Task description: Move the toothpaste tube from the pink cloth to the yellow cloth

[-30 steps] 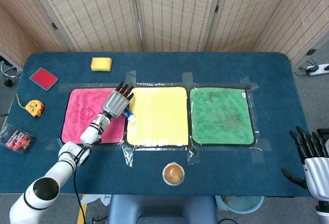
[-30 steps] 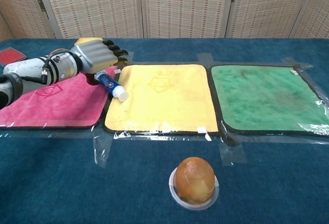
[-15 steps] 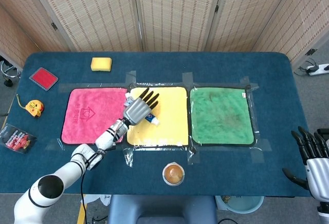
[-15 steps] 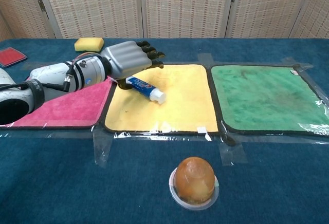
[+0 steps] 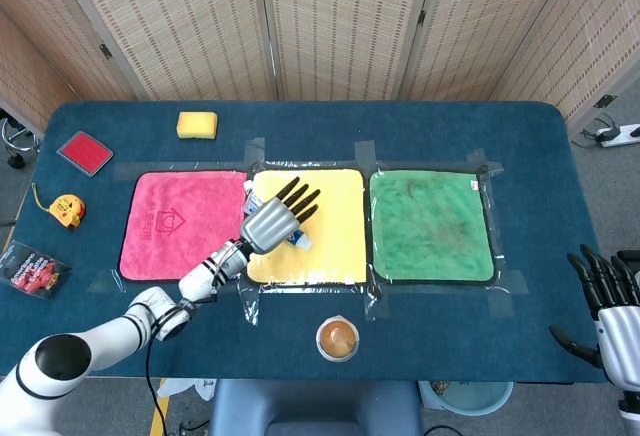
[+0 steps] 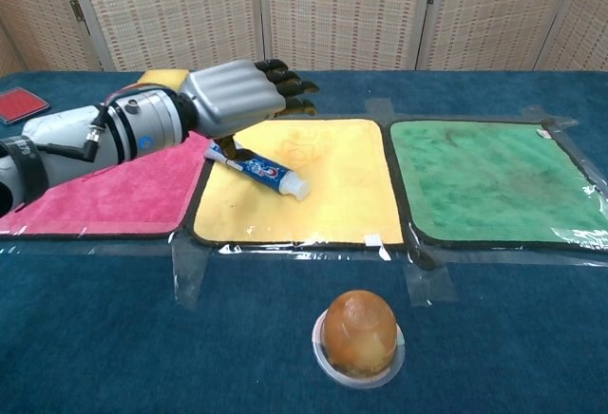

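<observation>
While three cloths lie taped side by side on the blue table point(image 5: 420, 136), the one toothpaste tube point(image 6: 258, 171) lies flat on the yellow cloth point(image 6: 328, 191), the middle of the three, near that cloth's left edge with its white cap pointing toward the centre. The pink cloth point(image 6: 104, 191) sits to the left of it and the green cloth point(image 6: 494, 181) to the right. The left hand point(image 6: 237, 96) hovers just above the tube's tail end, palm down, its dark fingers point(image 6: 285, 86) stretched forward and slightly spread; the thumb reaches down close to the tube, but I cannot tell whether it touches, and nothing is clasped in the hand. The right hand point(image 5: 605, 301) shows only in the head view, at the table's lower right edge, well apart from the cloths, fingers spread and holding nothing. One round orange object in a clear dish point(image 6: 359, 336) stands in front of the yellow cloth. At the table's left end lie one yellow sponge point(image 5: 197, 124), one red flat pad point(image 5: 84, 152), one yellow tape measure point(image 5: 67, 210) and one dark packet point(image 5: 32, 270).
</observation>
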